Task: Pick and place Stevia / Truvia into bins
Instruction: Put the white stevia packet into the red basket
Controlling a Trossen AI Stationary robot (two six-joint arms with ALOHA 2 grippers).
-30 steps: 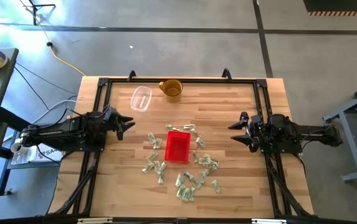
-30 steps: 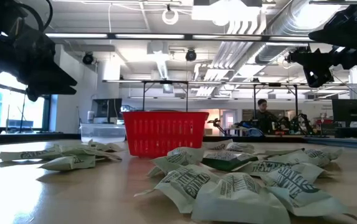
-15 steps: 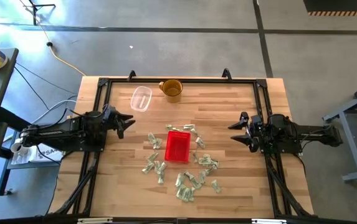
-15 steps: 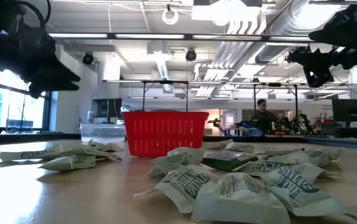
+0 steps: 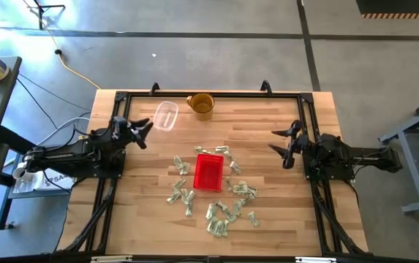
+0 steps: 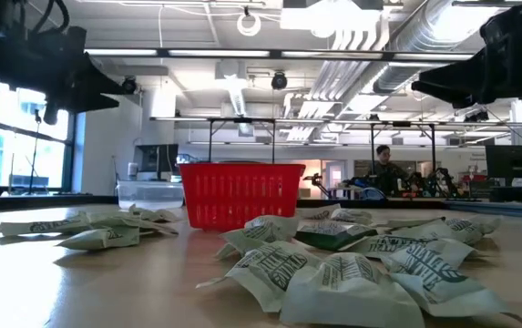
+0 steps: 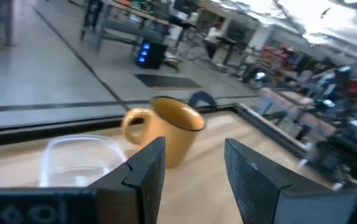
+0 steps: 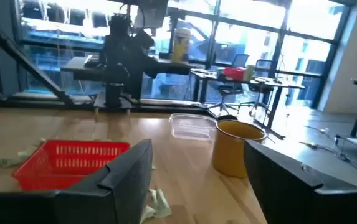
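1. Table (image 5: 267,124): layout unchanged since a second ago.
2. Left gripper (image 5: 145,130) has swung toward the far side, now near the clear container (image 5: 165,115); fingers apart, empty.
3. Right gripper (image 5: 286,145) has shifted slightly farther; fingers apart, empty.
4. Red bin (image 5: 208,172): mid-table, low slatted walls.
5. Stevia packets (image 5: 224,212): pale green and white, crumpled, scattered around the bin, mostly near side.
6. Yellow mug (image 5: 201,104): far edge.

The packets (image 6: 352,282) carry dark print (too blurred to read).
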